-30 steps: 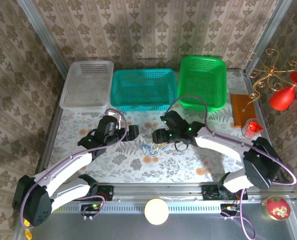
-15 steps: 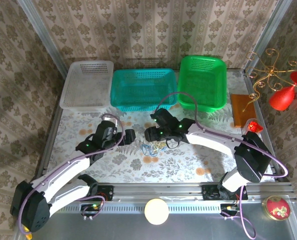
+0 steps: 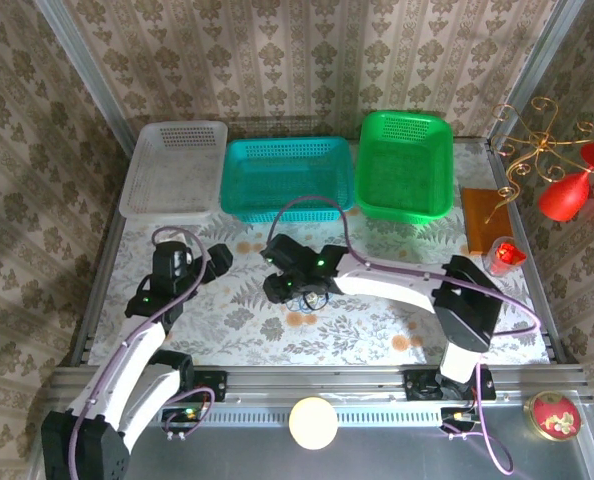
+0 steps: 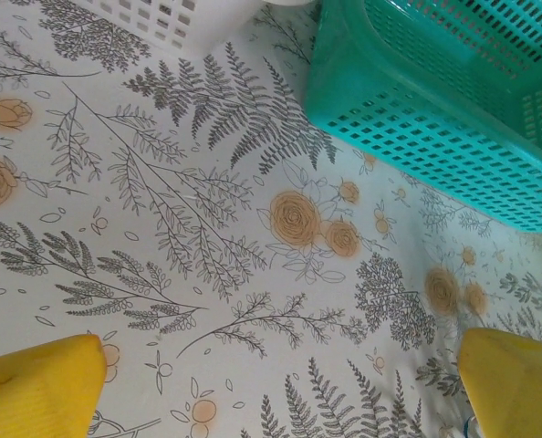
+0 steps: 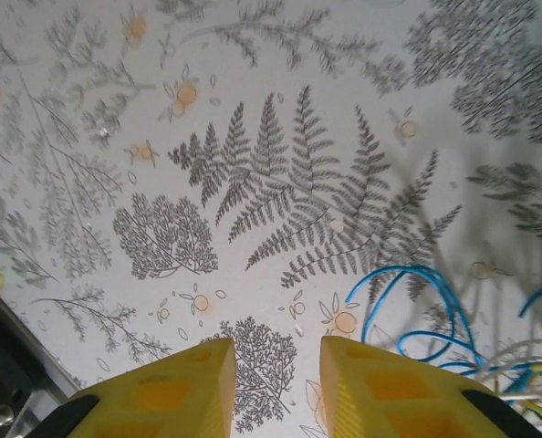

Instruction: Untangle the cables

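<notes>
1. We are seeing the left gripper (image 4: pixel 271 392) hanging spread wide and empty, near the teal basket (image 4: pixel 453 109).
2. The right gripper (image 5: pixel 276 392) is standing narrowly parted, gripping nothing.
3. The cables (image 5: pixel 467 347) are lying loosely coiled on the floral table (image 5: pixel 253 137), just beside its fingers (image 5: pixel 390 392).

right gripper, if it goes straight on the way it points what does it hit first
Probably the flowered tablecloth: the right gripper points at bare cloth, with the cables off to one side.

Left claw (image 4: pixel 280 370) gapes wide; right claw (image 5: pixel 277 379) stands nearly pinched together, seemingly empty.
</notes>
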### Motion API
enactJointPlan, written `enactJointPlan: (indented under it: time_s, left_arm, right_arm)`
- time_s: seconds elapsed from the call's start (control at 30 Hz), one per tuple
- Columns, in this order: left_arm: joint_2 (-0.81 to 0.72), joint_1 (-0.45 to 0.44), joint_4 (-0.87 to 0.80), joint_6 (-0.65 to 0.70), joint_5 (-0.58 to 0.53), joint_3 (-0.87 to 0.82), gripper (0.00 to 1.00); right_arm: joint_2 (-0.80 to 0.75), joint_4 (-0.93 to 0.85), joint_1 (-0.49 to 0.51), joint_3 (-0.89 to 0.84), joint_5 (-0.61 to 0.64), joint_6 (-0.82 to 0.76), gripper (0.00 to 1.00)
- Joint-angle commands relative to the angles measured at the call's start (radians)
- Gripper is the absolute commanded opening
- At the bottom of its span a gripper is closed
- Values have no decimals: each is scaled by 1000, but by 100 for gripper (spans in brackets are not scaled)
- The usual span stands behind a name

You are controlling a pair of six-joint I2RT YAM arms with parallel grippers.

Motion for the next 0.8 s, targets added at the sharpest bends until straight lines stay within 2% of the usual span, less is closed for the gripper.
enactJointPlan:
  time_s: [0.0, 0.23, 0.77]
  left_arm:
    - [-12, 33, -28, 1, 66, 23, 100]
    - [-21, 54, -25, 5, 93, 15, 100]
    - [-37, 72, -16, 9, 110, 0, 100]
  right_arm:
    - [69, -84, 22, 67, 82, -12, 32]
    - [176, -175, 26, 133, 160, -10, 32]
    - [291, -200, 29, 210, 229, -5, 35]
